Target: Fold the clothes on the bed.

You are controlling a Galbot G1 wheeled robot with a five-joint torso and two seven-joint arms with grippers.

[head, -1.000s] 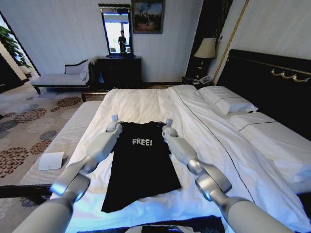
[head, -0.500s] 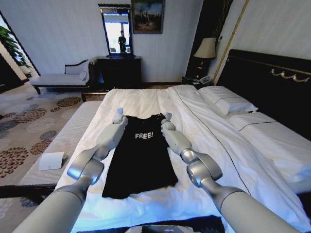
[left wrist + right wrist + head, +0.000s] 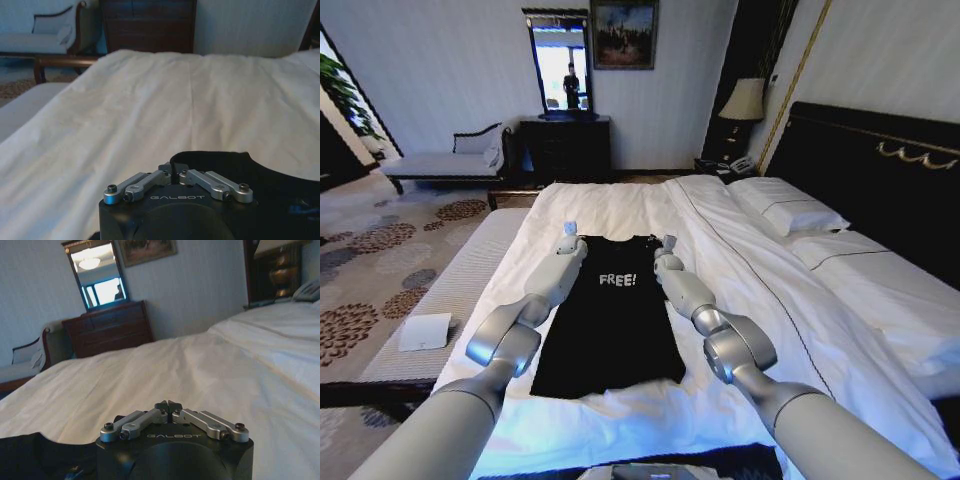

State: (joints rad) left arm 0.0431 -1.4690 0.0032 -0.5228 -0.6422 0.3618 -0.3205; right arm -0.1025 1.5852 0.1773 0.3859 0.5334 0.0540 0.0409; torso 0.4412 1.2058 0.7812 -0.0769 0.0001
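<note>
The clothes are one black T-shirt with white "FREE!" lettering, lying flat and lengthwise on the white bed. Both arms stretch forward along its two sides. My left gripper is at the shirt's far left shoulder. In the left wrist view this gripper is shut, with the black shoulder edge pinched at its tips. My right gripper is at the far right shoulder. In the right wrist view its fingertips meet, and black fabric trails off beside it.
A pale padded bench runs along the bed's left side with a white card on it. Pillows and the dark headboard lie to the right. A dresser and a chaise stand by the far wall.
Both arms have reached farther up the bed, pulling the T-shirt away from me. Its hem has slid forward and the fabric now lies straighter.
</note>
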